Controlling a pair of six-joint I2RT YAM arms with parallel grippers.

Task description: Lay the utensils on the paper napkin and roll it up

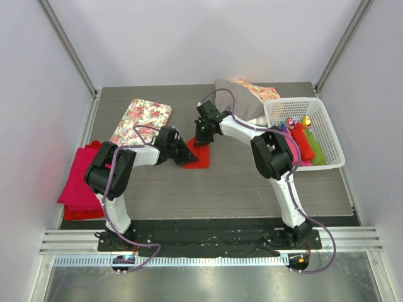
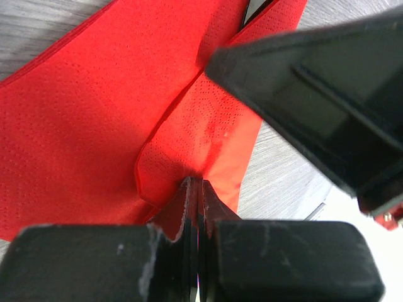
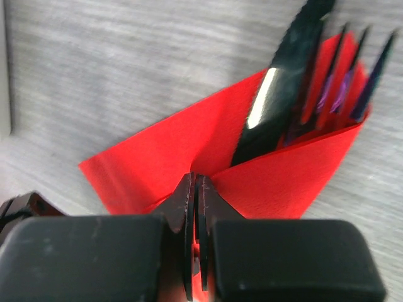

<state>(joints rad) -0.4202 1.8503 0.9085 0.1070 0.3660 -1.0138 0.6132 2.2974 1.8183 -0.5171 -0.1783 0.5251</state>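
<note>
Right pincer [image 3: 196, 184] nips paper napkin [image 3: 157, 154] (utensils [image 3: 277, 100] inside).

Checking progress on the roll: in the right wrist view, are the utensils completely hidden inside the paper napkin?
No, the black utensils stick out above the paper napkin fold that the right gripper pinches.

**Bright, even light; soft close-ups**

Diffuse light falls evenly on the counter [image 1: 239, 182], shadows faint. Over the paper napkin [image 3: 189, 151], glare streaks the black utensil [image 3: 267, 94], its tips blurred. At the napkin's lower edge, the right gripper [image 3: 196, 185] is out of focus.
</note>
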